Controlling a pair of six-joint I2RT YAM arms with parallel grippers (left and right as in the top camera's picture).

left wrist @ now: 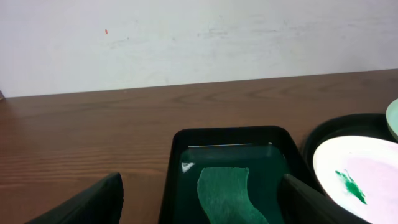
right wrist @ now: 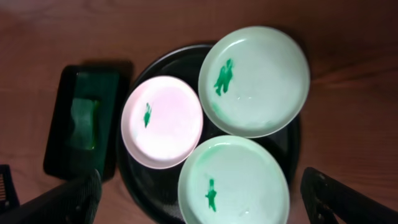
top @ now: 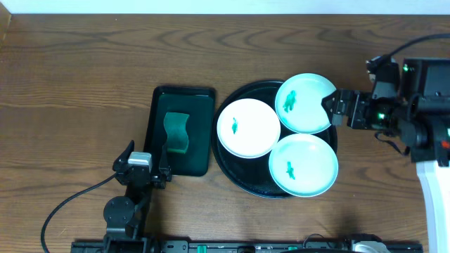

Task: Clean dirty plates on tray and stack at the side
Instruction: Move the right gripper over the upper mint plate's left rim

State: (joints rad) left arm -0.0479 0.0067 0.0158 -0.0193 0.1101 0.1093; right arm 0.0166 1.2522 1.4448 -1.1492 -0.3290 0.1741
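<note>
3 plates [top: 247, 128] on tray [top: 232, 169]; R claw [top: 329, 109] spread, just beside rear plate [top: 306, 103]; L claw [top: 146, 149] spread.

Black round tray [top: 232, 167], centre-right of frame, holds three plates, flat and unstacked: white plate [top: 248, 128] at left, upper mint plate [top: 306, 103] overhanging the rim, lower mint plate [top: 303, 165]. Each has a green smear.

No readable text, label, brand, number or sign in any view; plates, trays, sponge, desk all unmarked.
</note>
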